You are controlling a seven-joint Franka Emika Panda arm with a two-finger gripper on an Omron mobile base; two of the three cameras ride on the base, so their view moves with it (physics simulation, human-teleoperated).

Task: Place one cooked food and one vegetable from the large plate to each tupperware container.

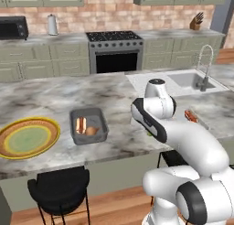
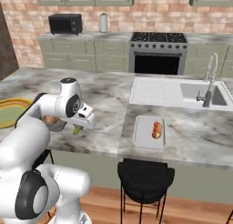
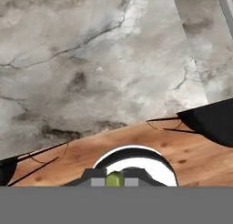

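- Green, small and rounded: a vegetable piece sits pinched between the closed fingers of the gripper. The right base view shows the same green bit just under the hand; too small to name the kind.
- Large plate lies at the left end of the marble island counter, looking bare of food from here.
- Dark grey tupperware stands just right of the plate, holding a sausage-like cooked item and a tan rounded piece.
- Pale tupperware is well apart, on the counter section before the sink, carrying one reddish cooked item and no vegetable. Judged: the held piece belongs there.
- Handling, judged: light, firm enough for a pinch across its middle, but smooth and rounded, so it could squirt out or roll once released. Lower it close to the tray floor before letting go.
- Left base view gives plate and grey tray contents plainly; the arm hides most of the pale tray, leaving only a glimpse of its food.
- Right base view gives the pale tray whole, while the arm covers most of the grey one.
- Hand view looks down past the counter edge to wooden floor and black stools, showing the hand is over the island's near edge, between the two trays.
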